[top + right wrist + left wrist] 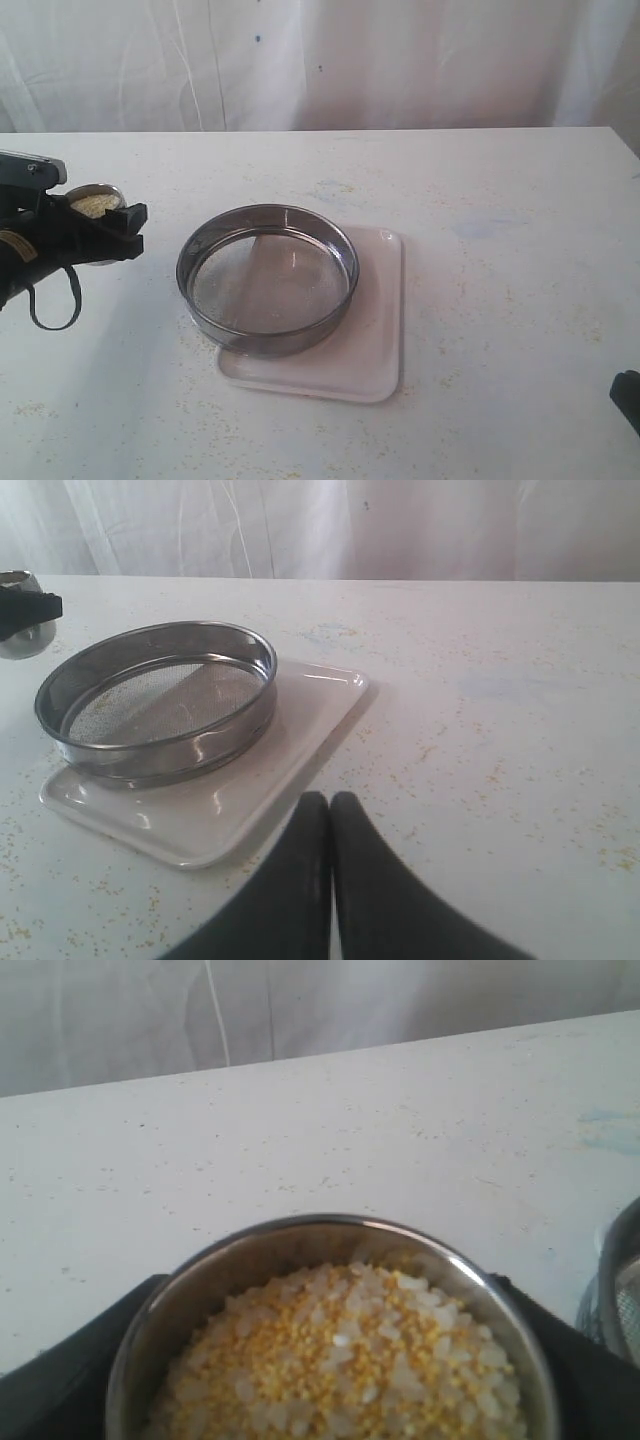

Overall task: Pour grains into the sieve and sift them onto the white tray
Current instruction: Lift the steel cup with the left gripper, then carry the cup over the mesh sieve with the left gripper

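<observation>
Currently, exterior view: left pincer (96, 228) at the left edge of the frame, pinching a small steel cup (108, 190) heaped with grains (91, 206). Cup upright; whether it rests on the surface (500, 200) or hangs just above it, cannot tell. Sieve (268, 343) sits centre frame on the white tray (378, 330), well apart from the cup. Its mesh looks bare apart from a few specks. Note: the sieve's left rim appears to overhang the tray's left edge. Risk: fines falling through that side would land on the surface, not the tray.

Left wrist view: grains reach near the brim, yellow meal with paler coarse bits. Black fingers show at both lower corners, flanking the cup wall. Sieve rim just enters at the right edge. Risk: so full a cup sheds grains at any early tilt or jolt during the carry. A fast pour could also bounce off the rim.

Right wrist view: right pincer (330, 820) at lower centre, fingers pressed together, holding nothing, near the tray corner. Nothing steadies the sieve. Risk: a knock from the cup could shift it further off the tray.
</observation>
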Robot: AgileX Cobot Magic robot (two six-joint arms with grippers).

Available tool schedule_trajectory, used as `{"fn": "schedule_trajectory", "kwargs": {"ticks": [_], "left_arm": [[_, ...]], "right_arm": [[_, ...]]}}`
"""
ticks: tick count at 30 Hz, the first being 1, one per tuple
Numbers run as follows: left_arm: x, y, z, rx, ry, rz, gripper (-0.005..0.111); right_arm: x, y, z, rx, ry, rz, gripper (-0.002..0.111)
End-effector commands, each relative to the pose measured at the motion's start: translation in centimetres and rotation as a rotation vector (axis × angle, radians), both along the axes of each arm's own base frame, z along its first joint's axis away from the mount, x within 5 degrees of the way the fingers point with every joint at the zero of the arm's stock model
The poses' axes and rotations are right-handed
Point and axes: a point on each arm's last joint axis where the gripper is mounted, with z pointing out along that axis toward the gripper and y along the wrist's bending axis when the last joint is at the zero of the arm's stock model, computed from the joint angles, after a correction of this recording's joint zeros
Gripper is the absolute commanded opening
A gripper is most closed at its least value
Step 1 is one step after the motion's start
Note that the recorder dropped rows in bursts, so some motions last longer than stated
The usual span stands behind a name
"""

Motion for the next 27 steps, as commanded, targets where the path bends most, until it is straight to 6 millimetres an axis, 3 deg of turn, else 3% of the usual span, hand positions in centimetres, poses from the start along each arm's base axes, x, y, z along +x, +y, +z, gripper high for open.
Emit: {"fn": "schedule_trajectory", "kwargs": {"ticks": [1, 6, 14, 27], "left_arm": [[-0.3, -1.4, 1.5, -0.002, -0.039, -0.048, 0.000], [-0.6, -2.8, 2.3, -0.002, -0.056, -0.083, 0.000], [0.0, -5.7, 5.2, 0.053, -0.028, -0.172, 0.000], [1.5, -11.2, 8.7, 0.347, 0.020, -0.363, 0.000]], "right_arm": [[0.0, 0.0, 0.0, 0.001, -0.017, -0.005, 0.000], [0.0, 0.0, 0.0, 0.001, -0.017, -0.005, 0.000], [0.0, 0.0, 0.0, 0.001, -0.015, -0.005, 0.000], [0.0, 0.0, 0.0, 0.001, -0.017, -0.005, 0.000]]}}
